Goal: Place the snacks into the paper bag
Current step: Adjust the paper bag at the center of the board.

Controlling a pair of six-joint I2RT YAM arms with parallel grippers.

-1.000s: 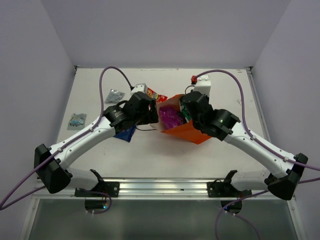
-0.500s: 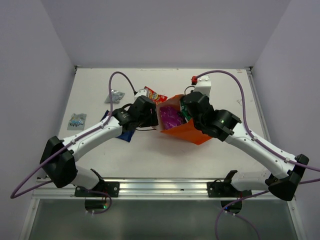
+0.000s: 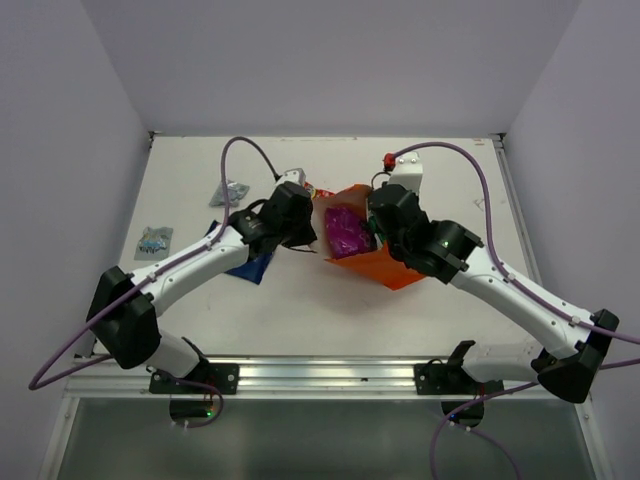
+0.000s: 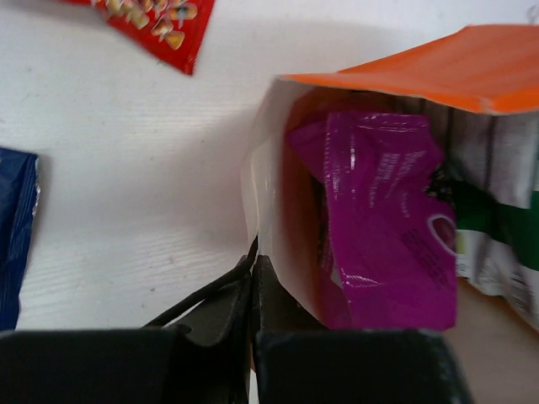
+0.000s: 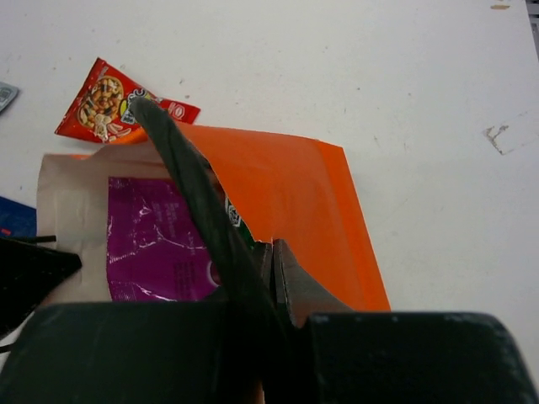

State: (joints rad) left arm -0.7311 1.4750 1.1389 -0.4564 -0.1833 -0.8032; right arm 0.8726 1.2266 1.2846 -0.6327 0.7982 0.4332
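Note:
The orange paper bag [image 3: 378, 258] lies on its side mid-table, mouth toward the left arm. A magenta packet [image 3: 346, 231] and a green-and-white packet [image 4: 493, 220] lie inside it. My left gripper [image 4: 253, 259] is shut on the pale left rim of the bag [image 4: 472, 67], a black cord handle beside its finger. My right gripper [image 5: 274, 246] is shut on the orange upper edge of the bag [image 5: 295, 185], the other cord handle [image 5: 192, 181] crossing in front. A red packet [image 3: 313, 190] lies just behind the bag, and a dark blue packet [image 3: 250, 266] lies under the left arm.
Two small silvery packets lie at the left, one [image 3: 230, 191] toward the back and one [image 3: 153, 242] near the table's left edge. A white camera mount with a red cable plug sits on my right wrist. Purple cables arch over both arms.
My left gripper has moved right to the bag's mouth and closed on its rim. The bag's mouth now stands wider, showing more of the magenta packet. The right gripper has kept its hold.

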